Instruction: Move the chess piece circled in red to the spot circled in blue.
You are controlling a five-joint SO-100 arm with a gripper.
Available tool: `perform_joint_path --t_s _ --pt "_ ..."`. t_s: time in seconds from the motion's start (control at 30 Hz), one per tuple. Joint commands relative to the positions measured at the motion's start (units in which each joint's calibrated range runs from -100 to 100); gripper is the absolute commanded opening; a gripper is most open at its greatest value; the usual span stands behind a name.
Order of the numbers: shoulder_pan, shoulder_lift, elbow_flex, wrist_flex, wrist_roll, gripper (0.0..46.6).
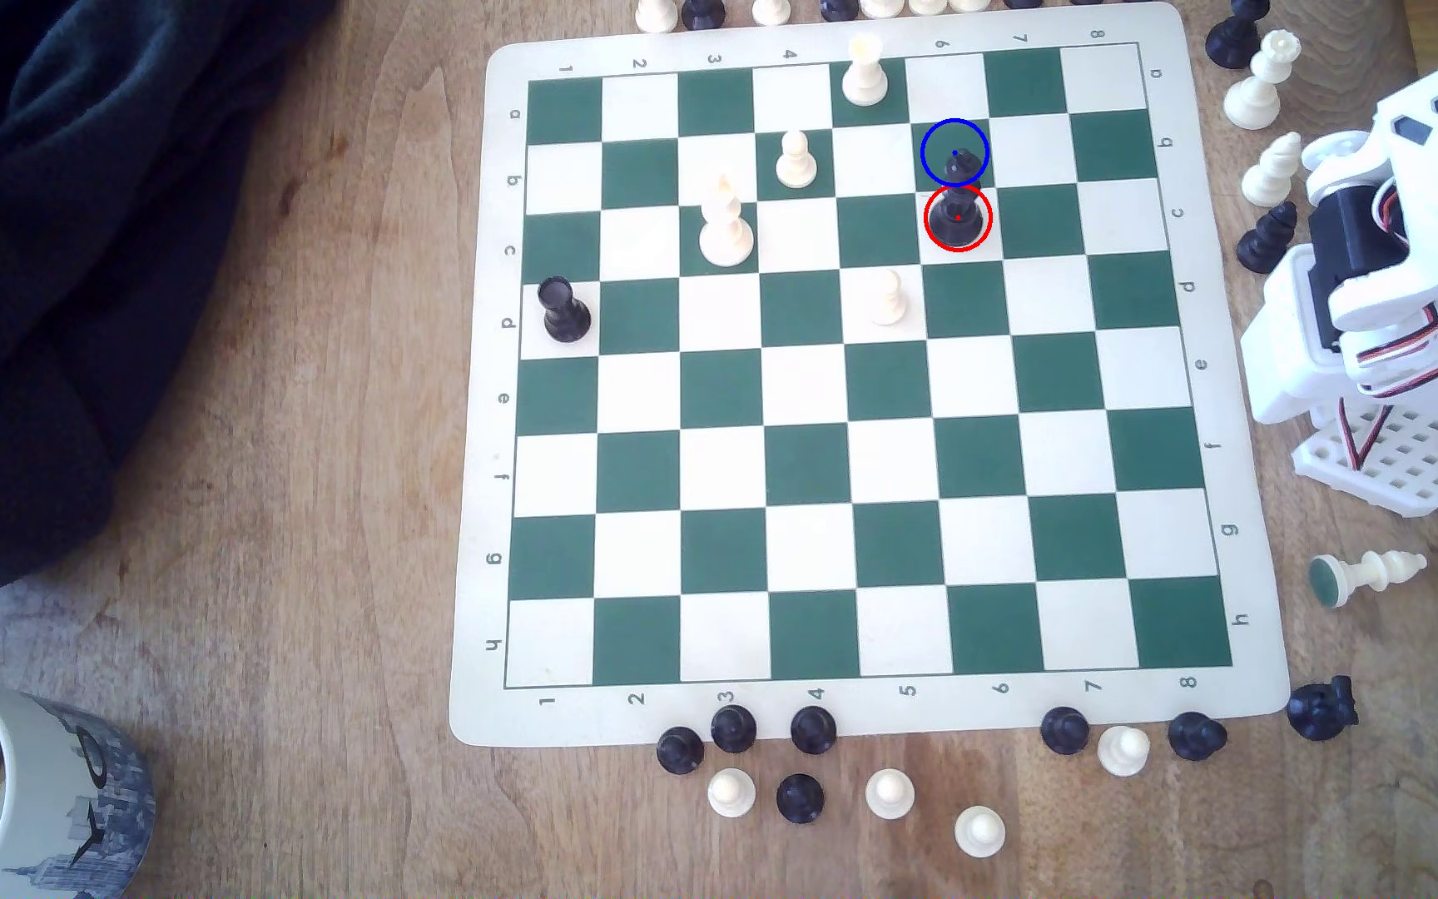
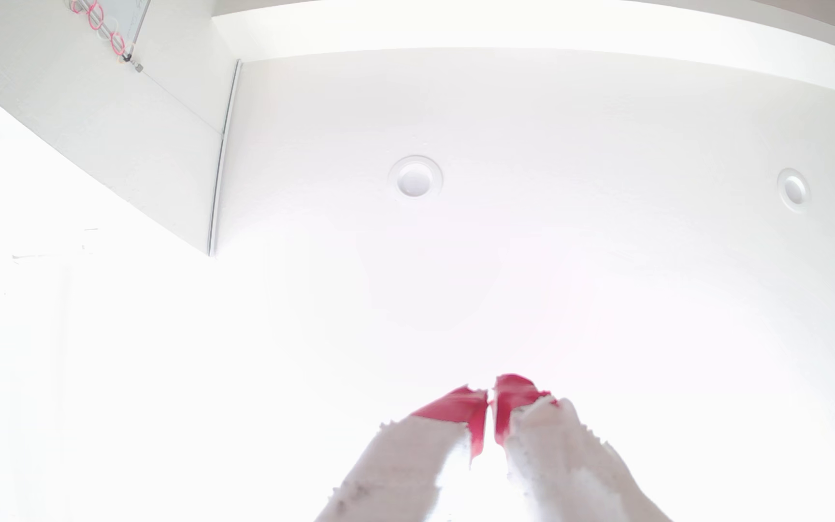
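While the white arm sits folded off the chessboard's edge at about three o'clock in the exterior view, the black chess piece stands upright on a white square inside the red ring, toward one o'clock from the board's centre. Its head leans visually (a matter of camera angle) into the blue ring, which marks the dark green spot directly at twelve o'clock of it, one square on. A black rook stands at the board's nine o'clock edge, and four white pieces are grouped toward eleven and twelve o'clock of the centre, the nearest being a white pawn at seven o'clock of the ringed piece, one square off diagonally. Loose black and white pieces line the wooden table beyond the six o'clock edge, and a mug sits at eight o'clock.

From the wrist view, the gripper points up at a white ceiling with two recessed lights; its red-tipped jaws are nearly together, holding nothing.
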Motion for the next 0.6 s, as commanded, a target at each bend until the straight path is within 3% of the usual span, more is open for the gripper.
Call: perform_joint_path --t_s 0.0,0.33,0.57 --pt "0.89 -0.20 1.36 1.01 0.10 0.2" --pt "3.08 -0.20 -4.18 35.49 -0.05 0.2" --pt "9.03 -0.28 -11.07 70.96 -0.20 0.2"
